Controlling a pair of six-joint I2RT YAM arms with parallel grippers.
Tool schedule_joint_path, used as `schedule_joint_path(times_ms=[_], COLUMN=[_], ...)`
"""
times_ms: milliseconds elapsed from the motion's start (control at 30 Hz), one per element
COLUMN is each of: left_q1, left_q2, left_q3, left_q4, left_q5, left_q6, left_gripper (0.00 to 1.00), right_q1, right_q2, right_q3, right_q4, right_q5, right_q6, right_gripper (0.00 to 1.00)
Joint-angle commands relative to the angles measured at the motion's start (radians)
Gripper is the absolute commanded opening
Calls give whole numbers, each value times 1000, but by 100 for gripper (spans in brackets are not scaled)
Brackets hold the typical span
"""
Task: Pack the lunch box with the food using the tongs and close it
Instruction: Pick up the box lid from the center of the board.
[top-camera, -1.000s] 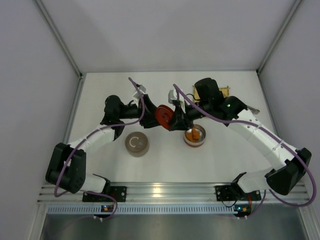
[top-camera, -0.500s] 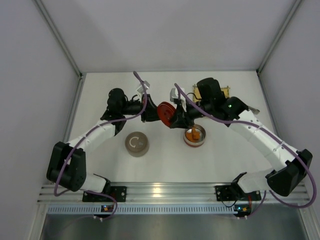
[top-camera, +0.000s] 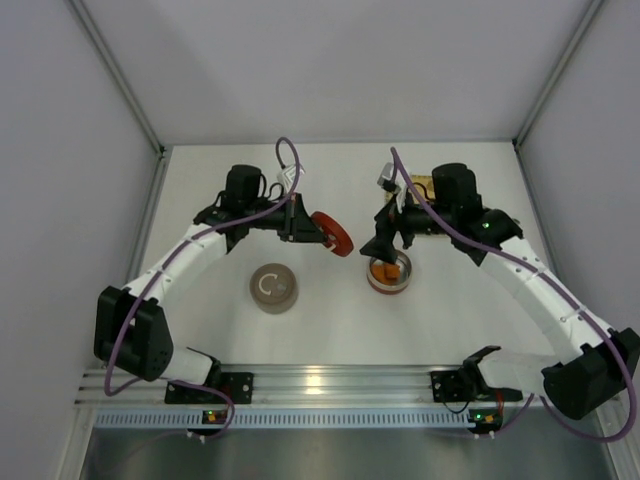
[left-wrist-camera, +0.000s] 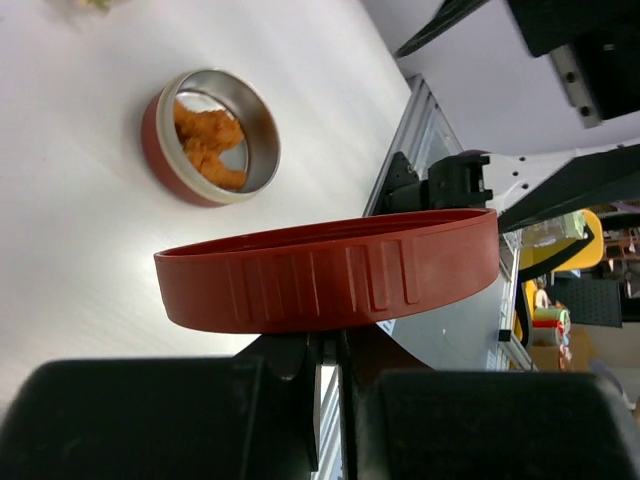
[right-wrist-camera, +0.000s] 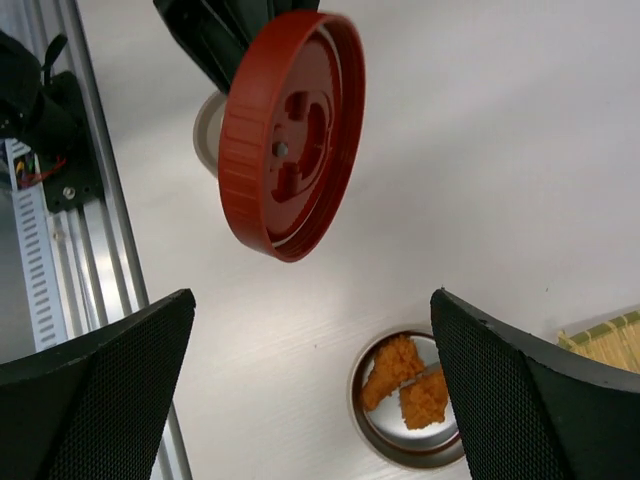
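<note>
The lunch box (top-camera: 401, 284) is a small round red tub with a steel lining, standing open at mid table. Two orange-brown fried pieces of food (top-camera: 383, 270) lie inside it. Its red ribbed lid (top-camera: 333, 233) hangs on edge in the air left of the box, with my left gripper (top-camera: 312, 231) shut on its rim. The left wrist view shows the lid (left-wrist-camera: 330, 270) above the closed fingers (left-wrist-camera: 280, 400), and the box (left-wrist-camera: 158, 135) beyond. My right gripper (right-wrist-camera: 315, 330) stands open and empty over the box (right-wrist-camera: 360, 400), beside the lid (right-wrist-camera: 290, 130). The tongs are out of view.
A grey round disc (top-camera: 273, 288) with a white mark lies on the table in front of the left arm. A yellow woven mat (right-wrist-camera: 605, 340) shows at the far side, mostly hidden under my right arm. White walls close in the table on three sides.
My left gripper closed on the red lid. My right gripper let go of it, opened wide and drew back to the right. The lid now hangs from the left gripper alone.
</note>
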Motion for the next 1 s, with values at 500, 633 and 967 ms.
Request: schedule_joint_path(times_ms=[500, 633, 967], left_q1=[-14, -46, -58], left_q2=[5, 31, 56], left_q3=[188, 237, 268], left_q4=[-344, -395, -401], left_q5=[-327, -396, -390], left_q6=[193, 244, 232], left_gripper=[0, 0, 0], right_q1=[61, 102, 248], right_q2=[134, 166, 230], right_q3=[39, 66, 154], right_q4=[323, 343, 284], right_q5=[49, 92, 289], right_q6=[385, 358, 164], right_gripper=[99, 99, 95])
